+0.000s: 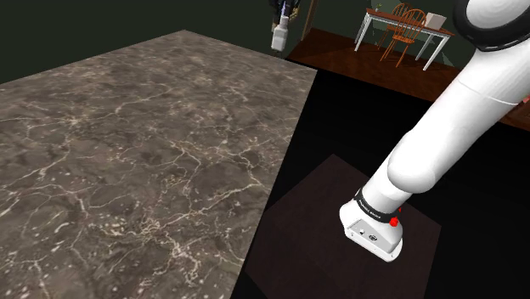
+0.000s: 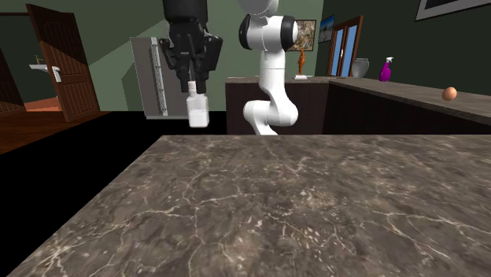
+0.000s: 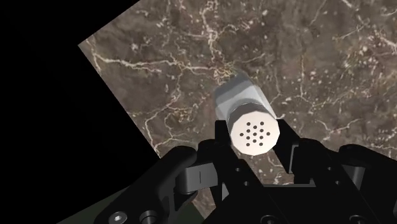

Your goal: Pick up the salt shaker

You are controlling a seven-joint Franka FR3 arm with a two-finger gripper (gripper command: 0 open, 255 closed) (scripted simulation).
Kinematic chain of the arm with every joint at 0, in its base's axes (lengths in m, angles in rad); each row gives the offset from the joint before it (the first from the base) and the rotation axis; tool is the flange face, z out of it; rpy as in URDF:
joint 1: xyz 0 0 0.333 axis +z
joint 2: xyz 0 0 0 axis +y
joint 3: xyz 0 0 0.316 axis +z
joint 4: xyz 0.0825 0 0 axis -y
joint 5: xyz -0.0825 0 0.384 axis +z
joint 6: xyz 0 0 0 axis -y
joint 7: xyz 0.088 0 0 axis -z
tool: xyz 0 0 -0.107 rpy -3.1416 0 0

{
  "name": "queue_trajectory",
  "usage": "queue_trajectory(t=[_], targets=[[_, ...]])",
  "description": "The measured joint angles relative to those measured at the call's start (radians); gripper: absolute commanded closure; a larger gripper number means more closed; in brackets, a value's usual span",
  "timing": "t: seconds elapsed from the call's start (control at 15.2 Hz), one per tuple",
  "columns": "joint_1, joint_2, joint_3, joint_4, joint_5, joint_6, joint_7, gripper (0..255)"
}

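Observation:
The salt shaker (image 3: 249, 114) is a pale grey-white bottle with a perforated round cap. It hangs in the air, clasped at its top between the two black fingers of my gripper (image 3: 254, 143), well above the dark marble counter (image 3: 305, 57). In the second exterior view the shaker (image 2: 197, 110) dangles under the gripper (image 2: 193, 85), high over the counter's far edge (image 2: 315, 138). At the top of the shoulder view I see the shaker (image 1: 279, 36) held under the gripper (image 1: 282, 19), beyond the counter's far corner.
The marble counter (image 1: 127, 161) spreads wide, with a black area past its edge. The arm's stand (image 1: 348, 246) sits at the shoulder view's lower right. A second counter (image 2: 409, 90) carries a purple spray bottle (image 2: 385, 69) and an orange ball (image 2: 449, 94).

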Motion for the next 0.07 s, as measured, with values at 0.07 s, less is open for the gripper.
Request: queue_trajectory(t=[0.07], targets=[[0.0,0.001,0.0,0.009,0.0,-0.008,-0.001,255]])
